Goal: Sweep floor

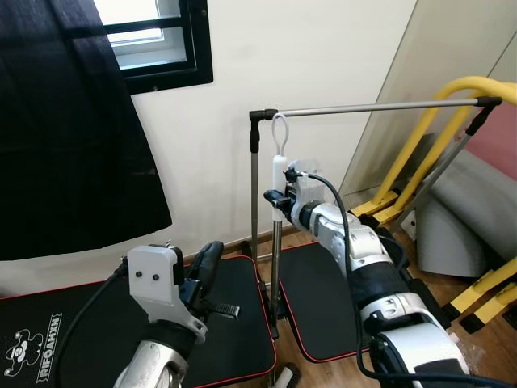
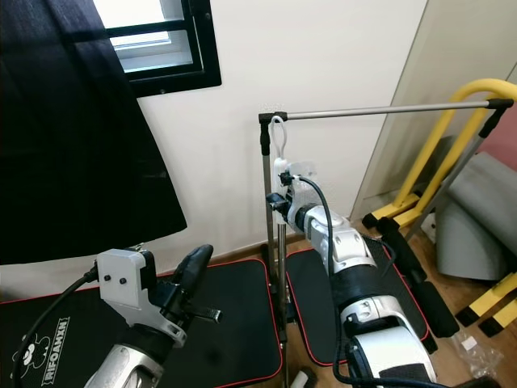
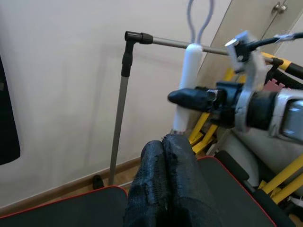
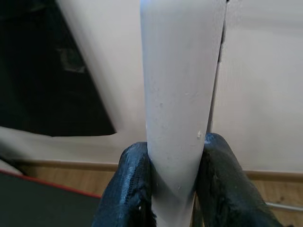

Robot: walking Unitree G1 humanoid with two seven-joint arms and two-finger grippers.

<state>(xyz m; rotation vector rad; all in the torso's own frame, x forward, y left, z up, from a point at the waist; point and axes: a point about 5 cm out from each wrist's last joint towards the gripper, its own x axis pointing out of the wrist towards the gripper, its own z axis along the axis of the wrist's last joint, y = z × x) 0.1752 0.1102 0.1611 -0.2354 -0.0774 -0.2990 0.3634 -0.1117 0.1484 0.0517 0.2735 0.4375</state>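
While right gripper [image 1: 277, 196] clamps white broom handle [image 1: 277, 179] upright beside clothes rail [image 1: 371, 107], left gripper [image 1: 208, 260] hovers with fingers pressed together

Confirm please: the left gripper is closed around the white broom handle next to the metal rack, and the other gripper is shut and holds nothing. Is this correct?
Wrong arm. The right gripper is closed around the white broom handle, as the right wrist view shows. The left gripper is the shut one holding nothing. The handle does stand next to the metal rack.
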